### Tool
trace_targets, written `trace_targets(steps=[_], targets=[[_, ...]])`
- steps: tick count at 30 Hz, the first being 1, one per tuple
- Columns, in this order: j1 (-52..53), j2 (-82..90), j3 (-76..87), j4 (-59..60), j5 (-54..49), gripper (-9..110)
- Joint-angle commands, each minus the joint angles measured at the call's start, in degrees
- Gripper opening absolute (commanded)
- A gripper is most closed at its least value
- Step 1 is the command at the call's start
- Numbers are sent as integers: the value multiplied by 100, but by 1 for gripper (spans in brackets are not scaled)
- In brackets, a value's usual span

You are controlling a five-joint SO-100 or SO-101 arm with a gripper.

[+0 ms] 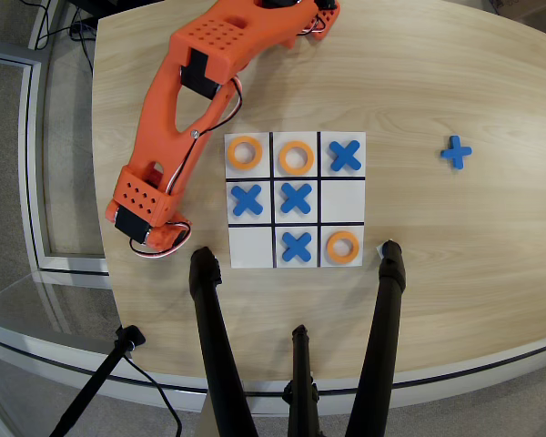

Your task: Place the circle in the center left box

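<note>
The nine-cell board (275, 228) lies mid-table. Three orange rings rest on it: one in the top left cell (245, 153), one in the top middle cell (296, 157), one in the bottom right cell (343, 247). No ring shows off the board. The blank middle-row end cell (343, 196) is at the right in this view; the other middle-row end cell holds a blue cross (247, 199). The orange arm reaches down the board's left side. Its gripper end (144, 218) is left of the board, and the fingers are hidden under the arm's body.
Blue crosses lie in the centre (296, 198), top right (345, 155) and bottom middle (297, 246) cells. The bottom left cell (251, 244) is blank. A spare blue cross (456, 153) lies on the table at right. Black tripod legs (211, 319) (385, 309) stand at the near table edge.
</note>
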Motion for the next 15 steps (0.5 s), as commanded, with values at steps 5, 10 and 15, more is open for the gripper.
trace_targets(steps=[5, 10, 15], targets=[[-413, 976, 861, 299, 246, 0], [-853, 2065, 1564, 483, 562, 0], [-1494, 3401, 2417, 527, 853, 0]])
